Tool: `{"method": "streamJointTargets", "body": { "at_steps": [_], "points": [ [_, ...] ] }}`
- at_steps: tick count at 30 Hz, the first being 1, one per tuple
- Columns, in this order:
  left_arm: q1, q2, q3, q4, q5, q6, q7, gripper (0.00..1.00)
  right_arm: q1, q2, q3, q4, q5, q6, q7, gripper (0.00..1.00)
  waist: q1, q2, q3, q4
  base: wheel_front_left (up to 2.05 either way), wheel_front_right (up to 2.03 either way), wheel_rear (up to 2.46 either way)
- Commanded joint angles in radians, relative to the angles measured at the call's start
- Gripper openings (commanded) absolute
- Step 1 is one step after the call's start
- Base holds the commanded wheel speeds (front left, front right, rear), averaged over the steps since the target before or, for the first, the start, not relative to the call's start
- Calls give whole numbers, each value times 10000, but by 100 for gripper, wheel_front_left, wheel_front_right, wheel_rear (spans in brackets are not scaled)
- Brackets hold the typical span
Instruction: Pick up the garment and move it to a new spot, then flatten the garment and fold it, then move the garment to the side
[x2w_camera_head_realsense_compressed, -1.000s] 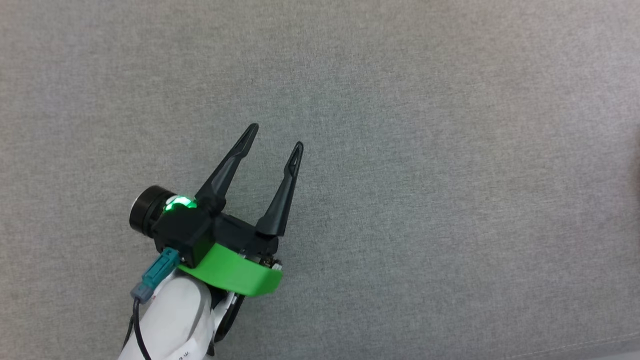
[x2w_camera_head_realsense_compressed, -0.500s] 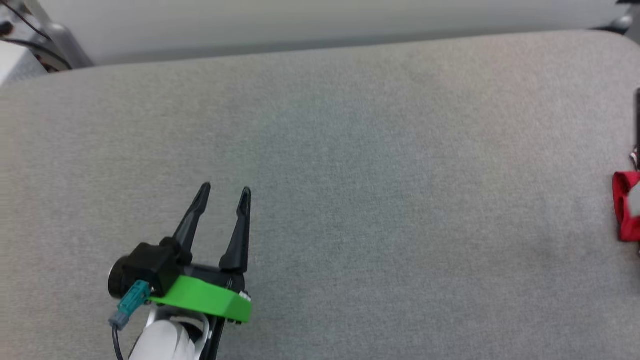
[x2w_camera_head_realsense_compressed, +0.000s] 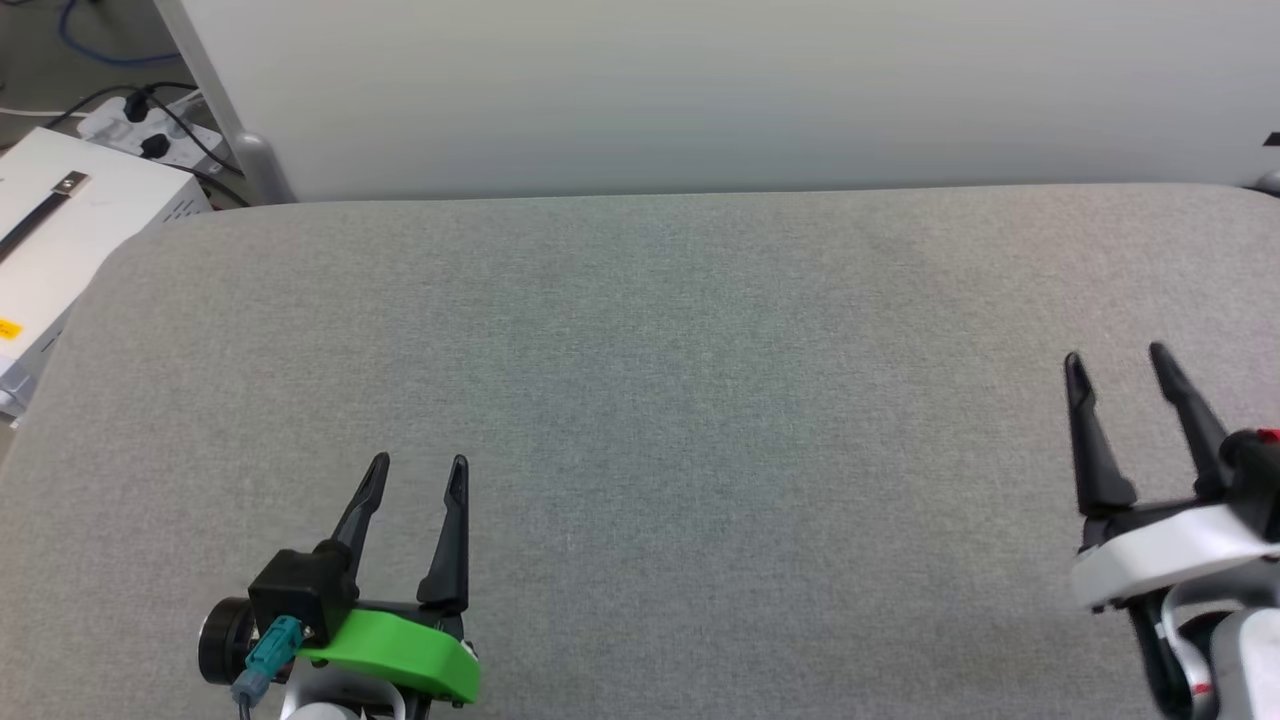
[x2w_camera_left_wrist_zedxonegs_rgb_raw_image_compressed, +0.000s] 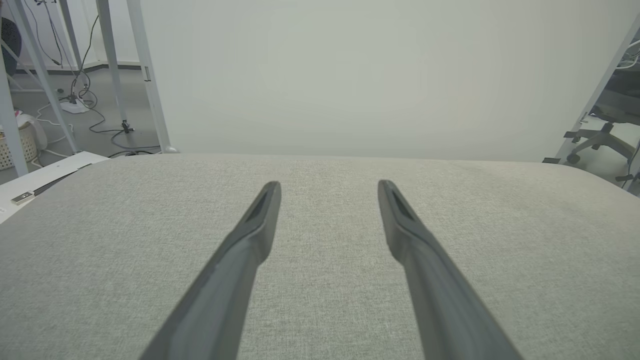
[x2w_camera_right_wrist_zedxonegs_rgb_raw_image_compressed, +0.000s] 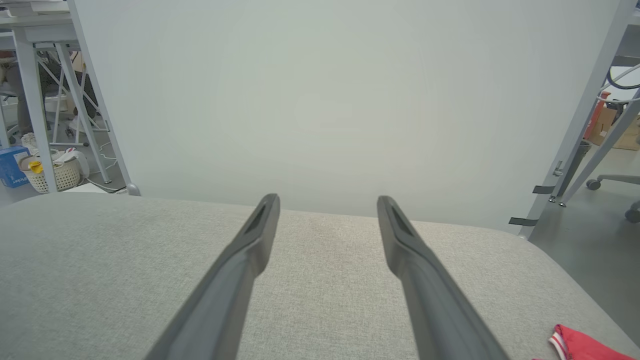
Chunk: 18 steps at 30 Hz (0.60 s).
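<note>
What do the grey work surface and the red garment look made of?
Work surface: matte grey woven fabric, fine heathered weave visible; rounded edges suggest padding beneath. Garment: soft red cloth with striped white trim, probably knit; too little visible to be sure.

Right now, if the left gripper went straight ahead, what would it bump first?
The left gripper points across the grey cushion toward the white panel; it would probably meet that panel first, though depth is hard to judge.
</note>
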Motion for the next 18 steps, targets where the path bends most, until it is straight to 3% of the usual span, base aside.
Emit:
{"method": "streamJointTargets", "body": {
  "at_steps": [1, 9, 18],
  "points": [
    [164, -102, 124, 25, 104, 37, -57, 100, 231, 194, 29, 122, -88, -7, -203, 100, 1, 102, -115, 123, 0, 0, 0],
    [337, -356, 423, 27, 329, -24, -57, 100, 774, 1002, 182, 616, -500, -7, -777, 100, 1, 102, -243, 228, 0, 0, 0],
    [413, -473, 570, -107, 357, -71, -57, 100, 762, 1225, 295, 840, -566, -7, -922, 100, 1, 102, -350, 196, 0, 0, 0]
  ]
}}
